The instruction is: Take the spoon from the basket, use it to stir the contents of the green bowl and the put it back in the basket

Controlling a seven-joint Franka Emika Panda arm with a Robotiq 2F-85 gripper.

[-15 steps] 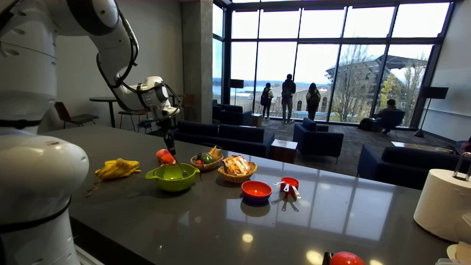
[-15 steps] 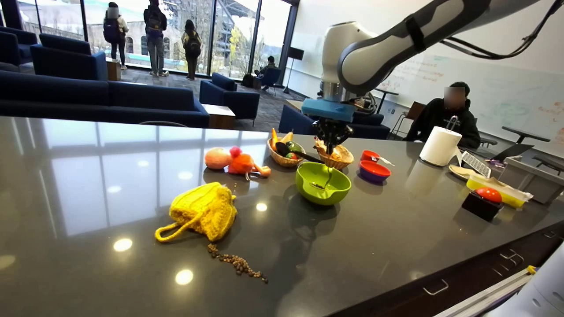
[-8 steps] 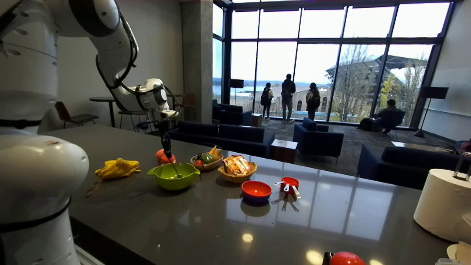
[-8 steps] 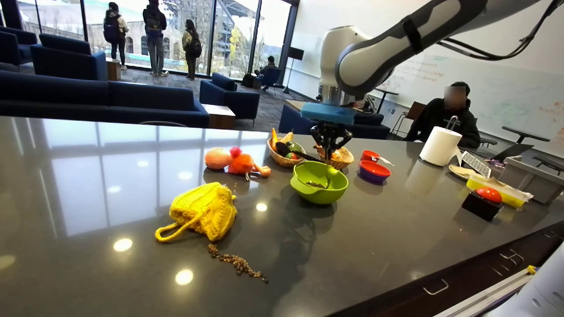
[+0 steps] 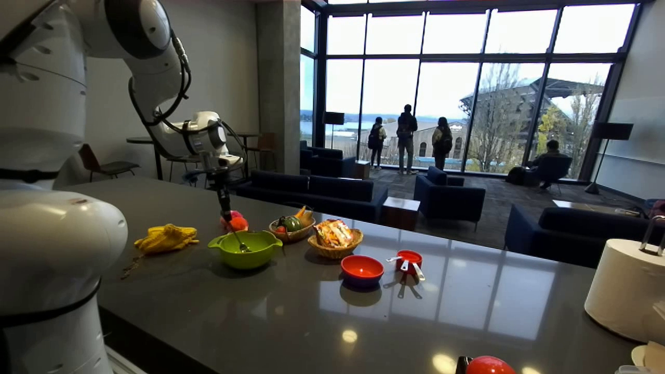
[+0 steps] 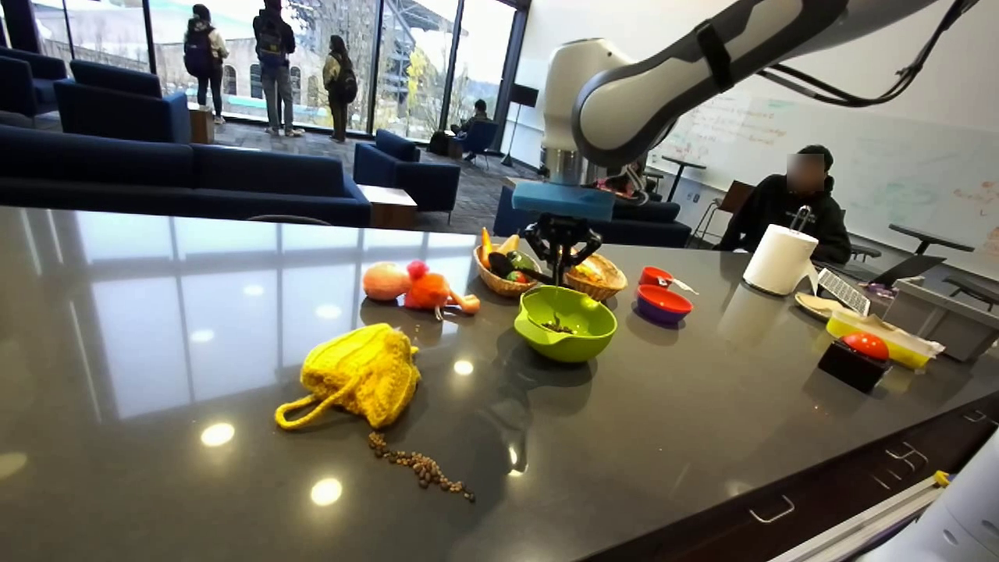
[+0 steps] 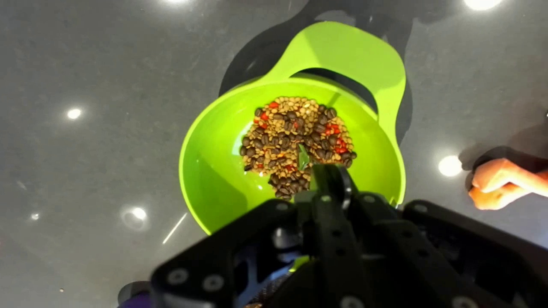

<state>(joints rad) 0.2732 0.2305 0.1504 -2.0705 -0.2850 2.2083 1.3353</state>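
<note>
My gripper (image 5: 226,213) is shut on the spoon (image 5: 243,248), holding it tilted above the green bowl (image 5: 245,259). The spoon's head is down inside the bowl. In the wrist view the gripper (image 7: 329,179) covers the bowl's near part, and the green bowl (image 7: 205,128) holds pale grains, dark beans and red bits. The spoon's tip (image 7: 303,157) lies among them. Two tan woven baskets stand near the bowl: a vegetable basket (image 6: 503,287) and a basket with a wrapped packet (image 6: 602,292). I cannot tell which one is the task's.
A black spoon-like utensil (image 6: 499,264) lies on the vegetable basket, its handle toward the bowl. A pink-orange plush toy (image 6: 428,289), yellow knit bag (image 6: 359,375), spilled beans (image 6: 421,467), red bowl (image 5: 362,267) and red measuring cups (image 5: 409,258) are on the counter.
The gripper and spoon have moved left in both exterior views, sweeping the spoon's head across the bowl. The bowl has shifted slightly. The gripper stays shut on the spoon.
</note>
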